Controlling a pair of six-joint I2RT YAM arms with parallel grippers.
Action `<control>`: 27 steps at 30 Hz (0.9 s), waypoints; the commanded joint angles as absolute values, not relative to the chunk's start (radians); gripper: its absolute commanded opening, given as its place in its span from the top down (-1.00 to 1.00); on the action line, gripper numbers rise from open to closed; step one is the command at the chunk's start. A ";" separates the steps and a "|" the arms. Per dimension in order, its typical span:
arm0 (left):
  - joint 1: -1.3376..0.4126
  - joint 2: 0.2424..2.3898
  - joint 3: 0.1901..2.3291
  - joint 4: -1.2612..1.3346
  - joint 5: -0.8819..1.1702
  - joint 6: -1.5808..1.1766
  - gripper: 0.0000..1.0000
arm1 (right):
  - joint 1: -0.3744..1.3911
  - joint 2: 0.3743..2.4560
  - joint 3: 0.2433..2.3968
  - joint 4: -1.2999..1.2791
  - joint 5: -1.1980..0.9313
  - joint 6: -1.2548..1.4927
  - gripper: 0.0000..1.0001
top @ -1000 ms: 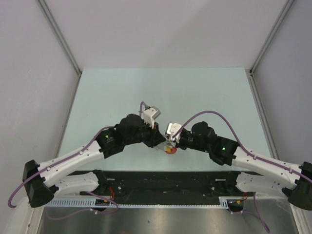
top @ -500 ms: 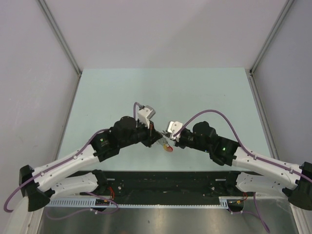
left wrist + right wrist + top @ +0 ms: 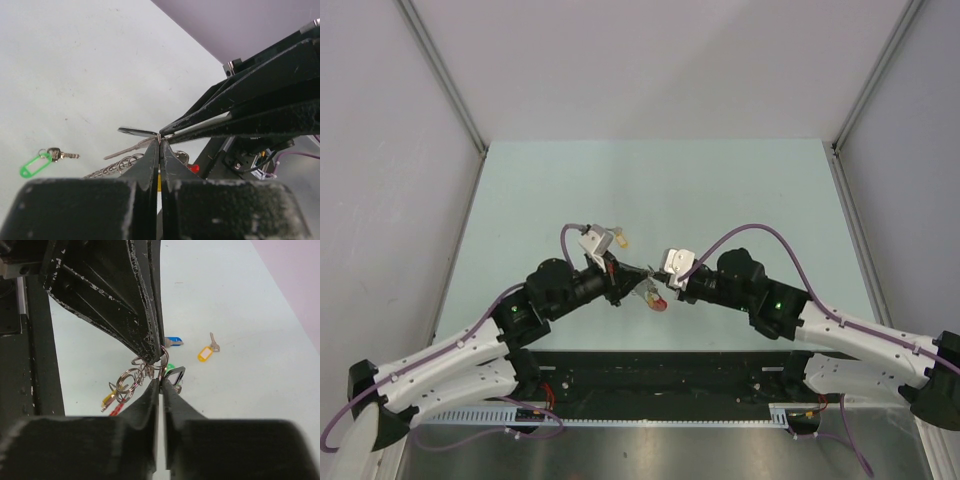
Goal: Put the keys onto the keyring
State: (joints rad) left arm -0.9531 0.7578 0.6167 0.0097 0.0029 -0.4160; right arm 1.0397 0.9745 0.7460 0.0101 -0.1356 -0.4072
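Where the two arms met over the near middle of the table (image 3: pixel 720 190), the keyring (image 3: pixel 134 380) hung clear of the surface between both claws.

- Left gripper (image 3: pixel 160 145): pressed fully together, apparently on a thin wire loop of the ring.
- Right gripper (image 3: pixel 161 386): not quite closed, nipping the same wire from the opposite side.
- At the ring, seemingly threaded: black-tagged key (image 3: pixel 136 132).
- Loose on the table: green-tagged key (image 3: pixel 34 165), blue key (image 3: pixel 173 341), yellow-tagged key (image 3: pixel 205 353).
- Handling, judged: light; coil springy and slick, apt to swing or twist. Best taken on the wire beside the split. Keys best taken by the flat tag, hole left free.
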 commanded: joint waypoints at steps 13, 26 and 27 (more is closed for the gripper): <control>-0.950 0.792 0.676 0.109 0.058 -0.339 0.99 | 1.051 0.922 0.695 0.115 -0.023 -0.370 0.55; -0.948 0.819 0.707 0.084 0.120 -0.310 0.99 | 1.051 0.927 0.693 0.126 -0.094 -0.410 0.65; -0.950 0.819 0.709 0.077 0.118 -0.305 0.98 | 1.051 0.922 0.693 0.123 -0.095 -0.411 0.71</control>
